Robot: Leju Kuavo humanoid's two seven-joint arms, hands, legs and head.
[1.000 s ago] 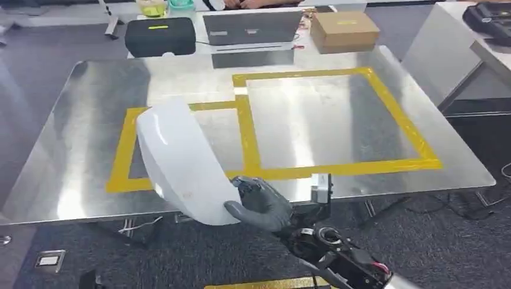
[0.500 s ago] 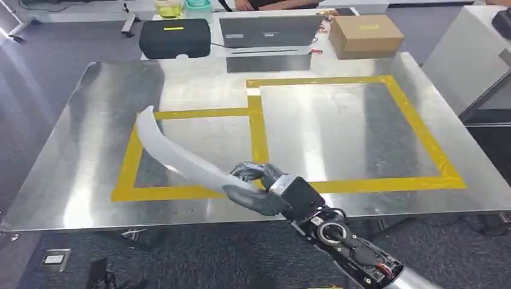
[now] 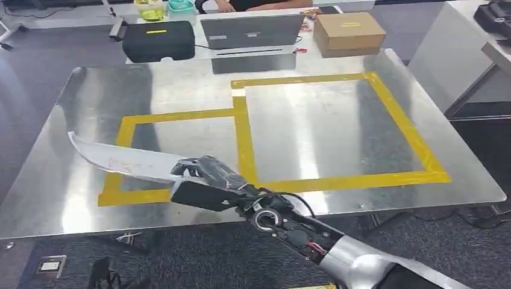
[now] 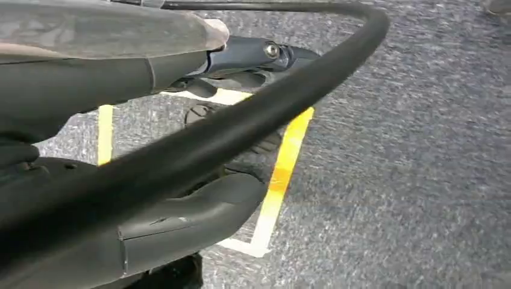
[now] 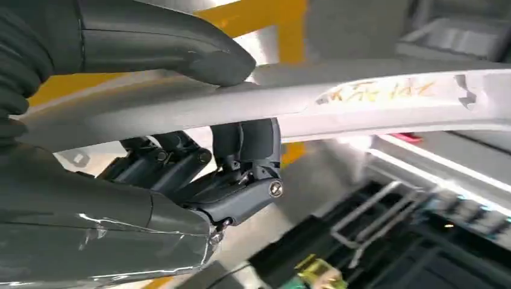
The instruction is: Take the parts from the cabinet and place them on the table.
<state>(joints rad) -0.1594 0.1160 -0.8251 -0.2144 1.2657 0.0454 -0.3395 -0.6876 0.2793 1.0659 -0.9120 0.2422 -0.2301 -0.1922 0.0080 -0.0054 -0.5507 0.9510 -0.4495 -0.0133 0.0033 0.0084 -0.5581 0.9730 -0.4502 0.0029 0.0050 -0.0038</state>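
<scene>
Part held over surface.
We note right hand [image 3: 208,174] fingers [image 5: 241,150] clamping the curved white part [image 3: 123,161] above the steel surface [image 3: 337,120]; left hand's fingers [image 4: 199,211] holding nothing.

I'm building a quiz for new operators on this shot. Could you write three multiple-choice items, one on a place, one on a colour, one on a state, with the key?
1. Where does the white curved part lie in the head view?
A. over the smaller yellow tape rectangle on the metal table
B. inside the cardboard box
C. on the carpet

2. What colour is the tape marking the table?
A. red
B. yellow
C. blue

3. What is the right hand doing?
A. hanging with nothing in it
B. pressing a laptop key
C. gripping the white curved part

Key: 1 A, the part stretches across the left tape frame's near corner; 2 B, both rectangles are yellow; 3 C, the right wrist view shows the thumb on one face of the part and fingers on the other.
</scene>
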